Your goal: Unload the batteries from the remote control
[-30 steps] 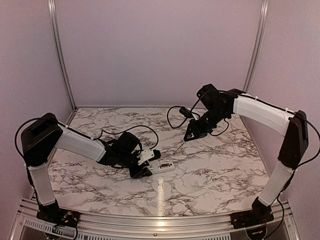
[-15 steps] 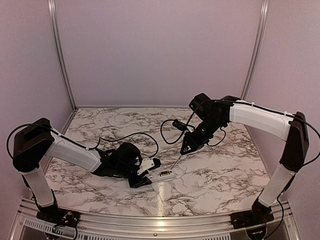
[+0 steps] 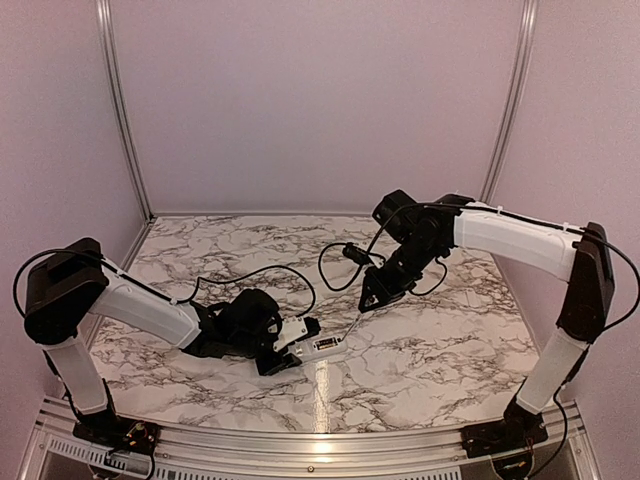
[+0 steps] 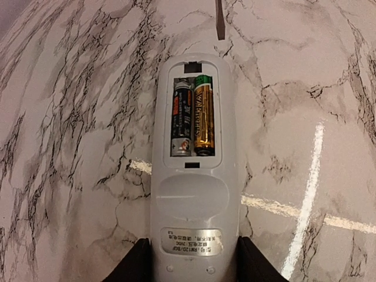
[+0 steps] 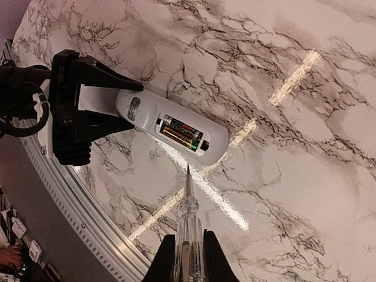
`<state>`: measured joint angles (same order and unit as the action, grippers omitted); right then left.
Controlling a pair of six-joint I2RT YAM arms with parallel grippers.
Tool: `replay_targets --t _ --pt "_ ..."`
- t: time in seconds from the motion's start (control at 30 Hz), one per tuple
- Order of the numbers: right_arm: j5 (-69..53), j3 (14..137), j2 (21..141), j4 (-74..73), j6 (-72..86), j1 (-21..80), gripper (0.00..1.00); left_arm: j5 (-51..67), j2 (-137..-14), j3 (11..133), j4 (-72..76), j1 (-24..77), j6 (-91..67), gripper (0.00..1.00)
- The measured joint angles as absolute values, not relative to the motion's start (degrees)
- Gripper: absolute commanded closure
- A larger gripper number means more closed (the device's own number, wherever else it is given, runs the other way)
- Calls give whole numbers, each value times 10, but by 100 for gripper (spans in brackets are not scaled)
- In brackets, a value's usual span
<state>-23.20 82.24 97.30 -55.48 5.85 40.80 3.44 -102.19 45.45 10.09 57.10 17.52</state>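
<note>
The white remote control (image 3: 330, 347) lies back-up on the marble table, its battery bay open. Two batteries (image 4: 192, 117), one dark and one gold, sit side by side in the bay; they also show in the right wrist view (image 5: 182, 132). My left gripper (image 3: 298, 346) is shut on the remote's near end (image 4: 194, 235). My right gripper (image 3: 372, 296) is shut on a clear pen-like tool (image 5: 189, 223). The tool's tip hangs just off the remote's far end, apart from it (image 4: 220, 23).
Black cables (image 3: 290, 270) loop across the table between the arms. An aluminium rail (image 3: 320, 440) runs along the front edge, close to the remote. Pale walls with metal corner posts (image 3: 120, 110) close in the back and sides.
My right gripper has moved left and down with the tool, bringing its tip close to the remote. My left gripper has shifted the remote slightly toward the front edge.
</note>
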Motion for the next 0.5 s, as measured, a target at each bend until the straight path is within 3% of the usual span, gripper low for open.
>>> replay_targets --t 0.5 --pt "-214 822 1003 -534 60 415 100 25 -1022 455 103 571 185 53"
